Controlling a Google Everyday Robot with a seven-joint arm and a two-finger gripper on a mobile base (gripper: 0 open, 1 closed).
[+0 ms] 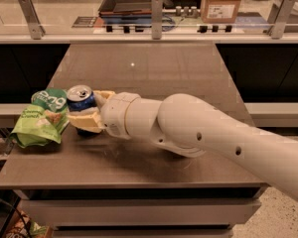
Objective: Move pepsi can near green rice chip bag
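The pepsi can (80, 99) is dark blue with a silver top and stands upright at the table's left side. My gripper (89, 111) is opening around it, with one cream finger (84, 122) in front of the can and the other behind it. The green rice chip bag (38, 119) lies at the table's left edge, directly left of the can and about touching it. My white arm (198, 133) reaches in from the lower right across the table.
The brown table (149, 68) ends close beside the bag at the left edge. A raised shelf with metal posts (157, 10), a dark tray (129, 1) and a cardboard box (222, 3) runs along the far side. The arm hides the table's middle right.
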